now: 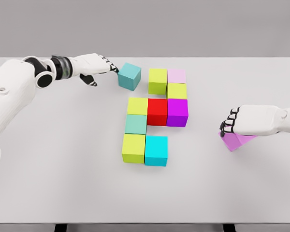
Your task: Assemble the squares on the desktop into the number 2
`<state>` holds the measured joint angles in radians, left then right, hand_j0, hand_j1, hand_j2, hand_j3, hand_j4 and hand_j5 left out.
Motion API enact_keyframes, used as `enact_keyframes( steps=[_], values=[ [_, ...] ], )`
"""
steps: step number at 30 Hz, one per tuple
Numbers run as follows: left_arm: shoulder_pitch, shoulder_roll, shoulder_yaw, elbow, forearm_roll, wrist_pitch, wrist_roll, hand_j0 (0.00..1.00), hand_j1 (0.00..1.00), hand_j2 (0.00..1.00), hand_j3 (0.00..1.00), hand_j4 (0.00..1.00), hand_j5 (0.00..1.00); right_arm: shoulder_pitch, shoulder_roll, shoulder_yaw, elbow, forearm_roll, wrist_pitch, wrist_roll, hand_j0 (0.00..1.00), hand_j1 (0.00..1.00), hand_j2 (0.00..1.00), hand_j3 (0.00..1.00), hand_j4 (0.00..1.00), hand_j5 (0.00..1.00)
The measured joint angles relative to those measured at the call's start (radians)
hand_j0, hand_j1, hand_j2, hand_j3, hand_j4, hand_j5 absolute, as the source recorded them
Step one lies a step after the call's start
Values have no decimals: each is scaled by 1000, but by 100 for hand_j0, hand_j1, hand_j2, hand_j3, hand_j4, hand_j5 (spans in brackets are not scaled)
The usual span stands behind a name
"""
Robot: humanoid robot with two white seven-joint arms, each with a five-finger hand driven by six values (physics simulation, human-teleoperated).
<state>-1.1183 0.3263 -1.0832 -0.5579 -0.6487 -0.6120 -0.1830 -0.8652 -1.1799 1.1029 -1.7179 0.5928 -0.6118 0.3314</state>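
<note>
left hand touches teal cube — pink cube under right hand.

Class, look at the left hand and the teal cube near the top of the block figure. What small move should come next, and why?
Probably a short push to the right: the left hand has its fingertips against the teal cube, which sits tilted and apart from the yellow-green cube that starts the figure's top row. Sliding it flush would likely extend that row. The right hand rests on a pink cube.

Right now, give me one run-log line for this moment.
left robot hand: fingertips at teal cube | right robot hand: over pink cube | 2: unfinished
</note>
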Motion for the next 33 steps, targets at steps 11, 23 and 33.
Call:
enact_keyframes(
  steps=[11, 23, 33],
  values=[
    [8, 1, -3, -18, 0, 0, -5, 84, 84, 84, 84, 84, 84, 0, 90, -4, -12, -3, 0, 1, 65, 65, 65, 65, 65, 65],
    [26, 20, -5, -63, 3, 1, -13, 84, 84, 84, 84, 84, 84, 3, 102, -4, -32, -15, 0, -5, 100, 100, 100, 100, 100, 100],
    [32, 29, -5, -96, 0, 0, -21, 85, 85, 85, 85, 85, 85, 5, 71, -64, -12, -91, 0, -12, 100, 100, 100, 100, 100, 100]
  ],
)
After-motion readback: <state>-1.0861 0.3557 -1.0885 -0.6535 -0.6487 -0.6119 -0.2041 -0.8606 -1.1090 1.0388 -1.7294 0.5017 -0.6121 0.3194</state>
